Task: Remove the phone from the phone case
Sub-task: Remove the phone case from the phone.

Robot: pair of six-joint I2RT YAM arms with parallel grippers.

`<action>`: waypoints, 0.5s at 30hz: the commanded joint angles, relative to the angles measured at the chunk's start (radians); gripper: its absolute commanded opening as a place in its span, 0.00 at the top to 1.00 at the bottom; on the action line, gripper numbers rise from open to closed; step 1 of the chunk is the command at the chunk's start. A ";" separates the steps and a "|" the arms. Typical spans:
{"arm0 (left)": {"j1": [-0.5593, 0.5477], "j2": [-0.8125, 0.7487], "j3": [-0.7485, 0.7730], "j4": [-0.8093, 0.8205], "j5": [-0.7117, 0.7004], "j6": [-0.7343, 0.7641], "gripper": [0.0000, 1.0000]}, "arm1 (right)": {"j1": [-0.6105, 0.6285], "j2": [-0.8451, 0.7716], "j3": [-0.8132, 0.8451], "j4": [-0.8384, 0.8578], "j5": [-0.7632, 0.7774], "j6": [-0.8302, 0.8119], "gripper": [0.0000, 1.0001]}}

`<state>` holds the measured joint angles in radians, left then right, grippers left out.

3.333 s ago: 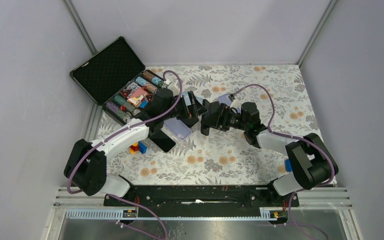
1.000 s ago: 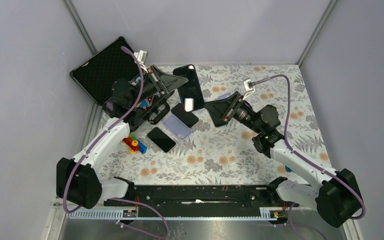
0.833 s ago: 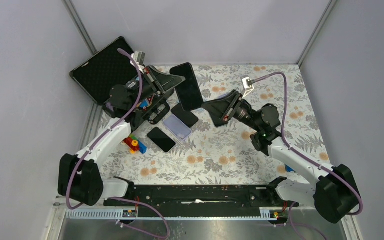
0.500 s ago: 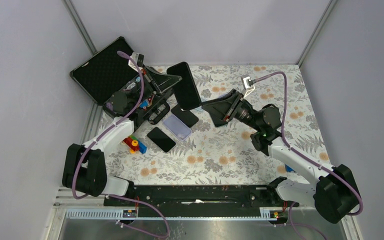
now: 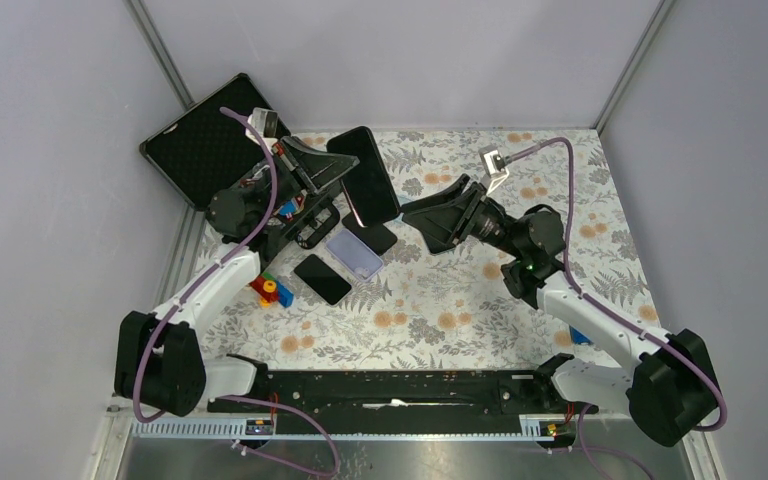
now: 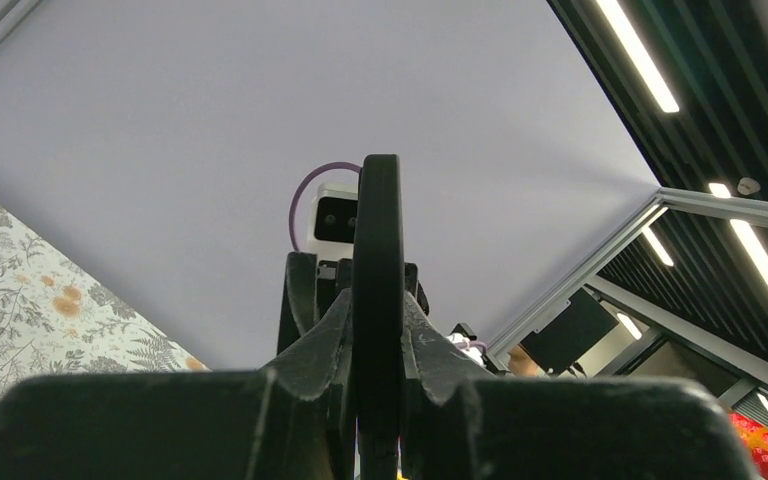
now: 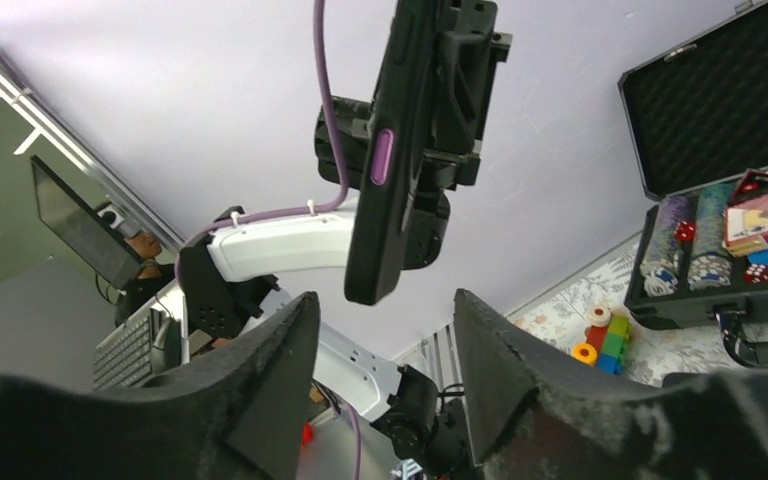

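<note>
A black phone in its dark phone case (image 5: 364,176) is held up in the air over the back of the table. My left gripper (image 5: 344,171) is shut on its left edge. In the left wrist view the cased phone (image 6: 378,240) stands edge-on, clamped between both fingers (image 6: 322,345). My right gripper (image 5: 426,222) hovers just right of it, open, holding nothing. Seen from the right wrist, the phone (image 7: 392,150) hangs tilted with a purple side button showing, above and beyond my open right gripper (image 7: 382,335), apart from both fingertips.
A lavender phone (image 5: 354,253) and two black phones (image 5: 322,279) (image 5: 374,238) lie on the floral tablecloth under the left arm. Toy blocks (image 5: 272,291) sit nearby. An open black chip case (image 5: 212,146) stands at the back left.
My right gripper's jaws have drawn closer together. The left arm has shifted the held phone slightly left and tilted it.
</note>
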<state>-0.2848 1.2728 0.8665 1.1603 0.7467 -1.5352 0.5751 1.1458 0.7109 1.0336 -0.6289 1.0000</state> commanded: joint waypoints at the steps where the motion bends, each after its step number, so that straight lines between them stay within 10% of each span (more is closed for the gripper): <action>1: 0.004 -0.008 0.006 0.099 -0.054 -0.023 1.00 | 0.000 0.016 0.061 0.068 -0.022 0.020 0.45; 15: 0.004 0.004 -0.015 0.118 -0.075 -0.040 1.00 | 0.006 0.040 0.062 0.045 -0.003 0.021 0.47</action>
<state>-0.2848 1.2858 0.8501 1.1782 0.7292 -1.5536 0.5755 1.1904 0.7357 1.0554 -0.6308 1.0367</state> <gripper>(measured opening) 0.125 0.555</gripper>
